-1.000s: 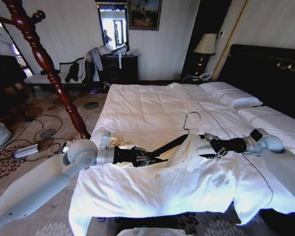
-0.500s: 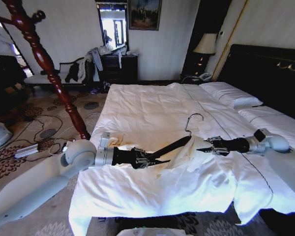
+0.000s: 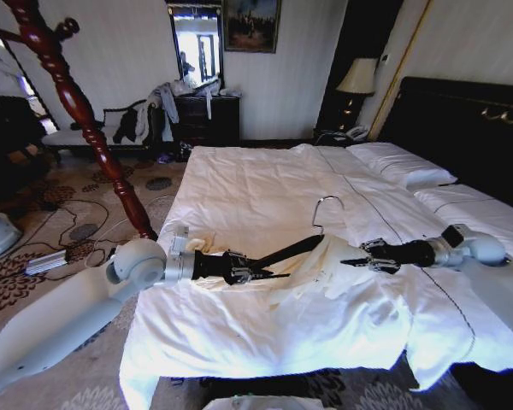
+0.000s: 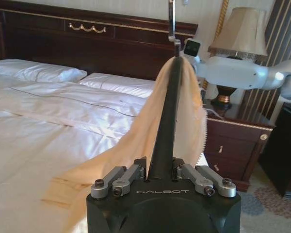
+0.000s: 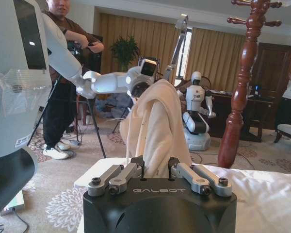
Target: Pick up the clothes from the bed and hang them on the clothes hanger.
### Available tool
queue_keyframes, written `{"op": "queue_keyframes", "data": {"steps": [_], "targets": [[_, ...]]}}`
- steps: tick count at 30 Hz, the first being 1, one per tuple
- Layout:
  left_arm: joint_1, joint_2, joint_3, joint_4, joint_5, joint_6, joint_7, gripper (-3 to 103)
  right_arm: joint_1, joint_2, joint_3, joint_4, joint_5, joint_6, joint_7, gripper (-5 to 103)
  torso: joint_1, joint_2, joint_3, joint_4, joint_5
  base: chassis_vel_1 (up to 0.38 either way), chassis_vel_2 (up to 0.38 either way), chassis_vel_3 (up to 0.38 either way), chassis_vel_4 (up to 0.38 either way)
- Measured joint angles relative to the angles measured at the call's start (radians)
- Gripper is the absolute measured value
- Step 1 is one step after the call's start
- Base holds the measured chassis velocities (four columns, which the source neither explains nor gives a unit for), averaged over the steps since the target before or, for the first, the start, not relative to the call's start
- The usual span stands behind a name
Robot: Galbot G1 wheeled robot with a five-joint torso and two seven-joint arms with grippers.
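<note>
On my left I see a red-brown turned-wood coat stand [image 3: 77,111] leaning across the patterned carpet [image 3: 43,209], with cables [image 3: 56,256] trailing near its foot. Against the far wall stands a dark dresser [image 3: 207,120] under a mirror [image 3: 197,43], a framed painting [image 3: 251,24] beside it, and grey and dark garments [image 3: 150,111] heaped on a bench [image 3: 68,137]. A bedside lamp [image 3: 356,79] sits in the corner; from the left wrist I see it [image 4: 237,39] on a nightstand [image 4: 233,145].

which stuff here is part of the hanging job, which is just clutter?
Job: shirt, clothes hanger, bed, left gripper clamping the hanger, right gripper pinching the shirt.
Clutter: coat stand, garments on bench, lamp, floor cables.
</note>
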Motion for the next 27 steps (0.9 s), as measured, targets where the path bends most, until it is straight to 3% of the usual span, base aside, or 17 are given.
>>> {"op": "queue_keyframes", "data": {"steps": [14,27], "targets": [[-0.013,-0.003,-0.019,0.03,0.023,-0.018,0.022,23,-0.016,0.007,-0.005,0.024,-0.008,0.014,0.002,20,0.0,0.0,0.0,-0.0001,0.0,0.0,0.0,0.0,0.0],[0.041,0.034,-0.086,-0.046,0.004,-0.044,0.009,23,0.016,0.013,-0.014,-0.003,-0.032,0.002,-0.005,20,0.0,0.0,0.0,0.0,0.0001,0.0,0.0,0.0,0.0]]}}
